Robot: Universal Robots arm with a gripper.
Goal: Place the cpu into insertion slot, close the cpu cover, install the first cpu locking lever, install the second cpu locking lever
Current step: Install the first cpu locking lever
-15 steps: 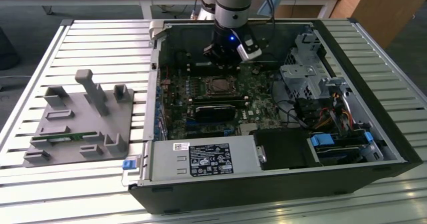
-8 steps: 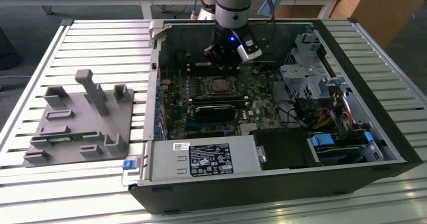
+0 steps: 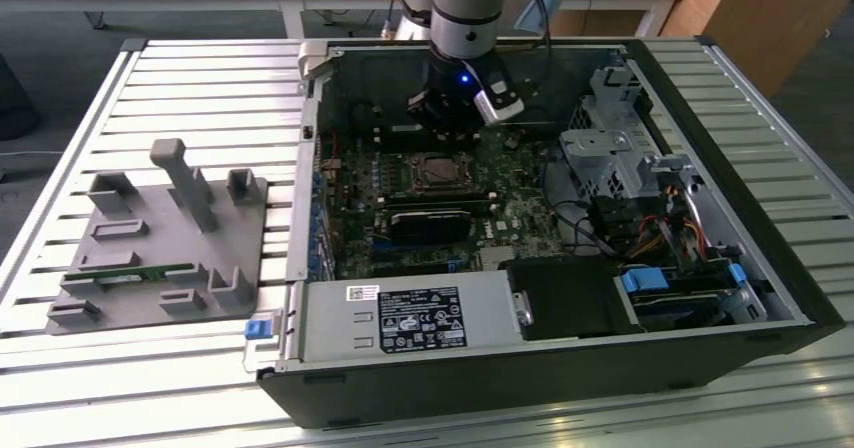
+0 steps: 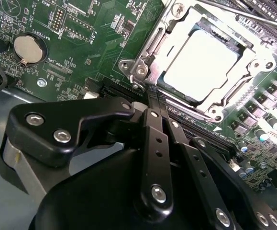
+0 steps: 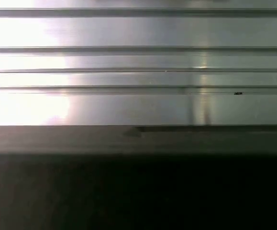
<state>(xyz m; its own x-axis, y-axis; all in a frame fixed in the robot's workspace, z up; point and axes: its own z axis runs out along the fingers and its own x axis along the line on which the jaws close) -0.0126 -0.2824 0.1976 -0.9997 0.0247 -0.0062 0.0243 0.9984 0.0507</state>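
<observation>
Black linkage bars of the claw sit closest in the second wrist view, its two fingers pressed together to a narrow point with nothing between them. Their tips rest just at the near corner of the insertion slot, touching or almost touching its silver rim (which of the two I cannot tell). Just beyond, the cpu lies flat in the slot, its pale metal top showing through the cut-out of the cpu cover, which lies down around it. A thin locking lever runs along the far side of the socket. On the green motherboard to one side sits a round coin battery. In the exterior view the arm reaches down into the open computer case, the claw hanging just behind the socket. Towards the exterior view's left, a grey fixture block stands on the slatted desk.
</observation>
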